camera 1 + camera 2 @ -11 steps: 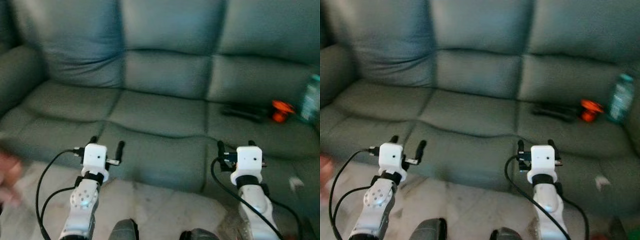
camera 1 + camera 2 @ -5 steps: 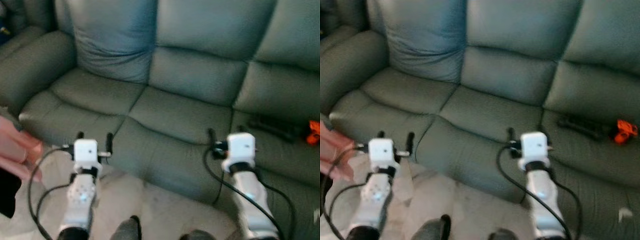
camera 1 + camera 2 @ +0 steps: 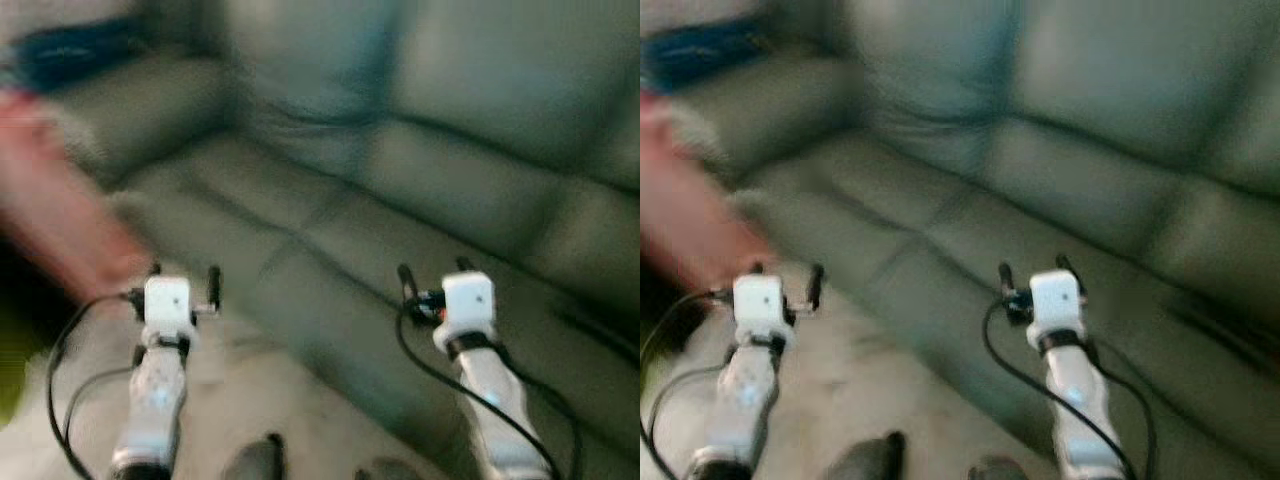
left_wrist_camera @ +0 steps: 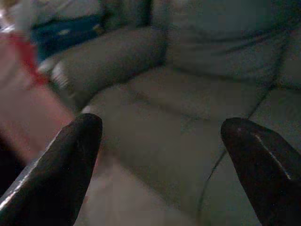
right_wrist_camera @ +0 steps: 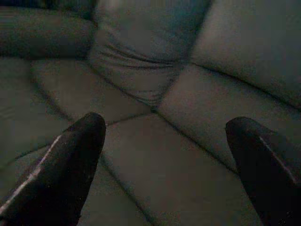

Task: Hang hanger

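Both arms reach forward over the front of a grey-green sofa point(image 3: 420, 190). My left gripper point(image 3: 184, 277) is open and empty, level with the sofa's front edge near its left end; in the left wrist view its fingers point(image 4: 70, 155) stand wide apart. My right gripper point(image 3: 432, 272) is open and empty over the seat cushions, and its fingers point(image 5: 66, 165) frame bare cushion in the right wrist view. I see no hanger. The head views are blurred by motion.
A garment in pinkish-red blur is close on the left, just beyond my left gripper. The sofa armrest point(image 4: 108, 52) lies at the far left with something blue point(image 4: 66, 30) behind it. Pale floor point(image 3: 230, 400) is below.
The whole picture has swung to the left, so the camera has turned. The orange thing on the right seat has left the picture. The pink garment now looms larger at left.
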Tool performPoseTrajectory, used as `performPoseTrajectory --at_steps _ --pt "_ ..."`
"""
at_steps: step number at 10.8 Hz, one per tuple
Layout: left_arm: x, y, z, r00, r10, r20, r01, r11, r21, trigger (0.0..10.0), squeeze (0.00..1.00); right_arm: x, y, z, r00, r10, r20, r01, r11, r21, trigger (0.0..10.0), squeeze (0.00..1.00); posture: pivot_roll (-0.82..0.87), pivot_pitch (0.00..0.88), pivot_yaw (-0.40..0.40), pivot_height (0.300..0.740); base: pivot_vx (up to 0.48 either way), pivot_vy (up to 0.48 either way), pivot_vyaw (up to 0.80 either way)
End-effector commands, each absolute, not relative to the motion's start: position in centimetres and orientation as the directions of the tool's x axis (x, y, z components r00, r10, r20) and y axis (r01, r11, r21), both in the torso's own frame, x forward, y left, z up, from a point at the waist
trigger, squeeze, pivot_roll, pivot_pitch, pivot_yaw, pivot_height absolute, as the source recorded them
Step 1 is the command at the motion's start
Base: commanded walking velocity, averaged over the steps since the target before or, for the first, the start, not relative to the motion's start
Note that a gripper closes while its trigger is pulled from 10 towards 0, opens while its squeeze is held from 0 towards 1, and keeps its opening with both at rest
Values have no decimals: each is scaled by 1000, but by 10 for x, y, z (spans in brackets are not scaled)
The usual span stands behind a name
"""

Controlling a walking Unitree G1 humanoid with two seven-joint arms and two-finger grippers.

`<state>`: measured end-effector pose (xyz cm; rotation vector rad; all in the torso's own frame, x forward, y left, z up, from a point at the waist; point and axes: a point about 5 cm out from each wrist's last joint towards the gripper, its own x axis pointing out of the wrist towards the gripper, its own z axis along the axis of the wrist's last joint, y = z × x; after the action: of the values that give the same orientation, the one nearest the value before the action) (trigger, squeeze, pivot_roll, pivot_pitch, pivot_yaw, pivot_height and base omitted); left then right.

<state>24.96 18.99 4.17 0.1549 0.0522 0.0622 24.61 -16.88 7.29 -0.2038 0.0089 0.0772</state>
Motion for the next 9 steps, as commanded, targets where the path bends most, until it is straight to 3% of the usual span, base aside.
performPoseTrajectory --at_steps 1,5,9 --pt "247 196 41 994 90 -58 -79 983 164 10000 0 244 -169 70 997 73 -22 -76 976 -203 10000 0 -19 79 6 740 0 0 800" --pt "220 220 33 967 236 -94 -214 956 201 10000 0 237 -177 55 997 48 -67 -61 977 -205 10000 0 9 77 5 740 0 0 800" --pt "204 234 21 952 285 -116 -248 935 255 10000 0 237 -177 49 996 36 -78 -51 978 -201 10000 0 34 50 -5 740 0 0 800"
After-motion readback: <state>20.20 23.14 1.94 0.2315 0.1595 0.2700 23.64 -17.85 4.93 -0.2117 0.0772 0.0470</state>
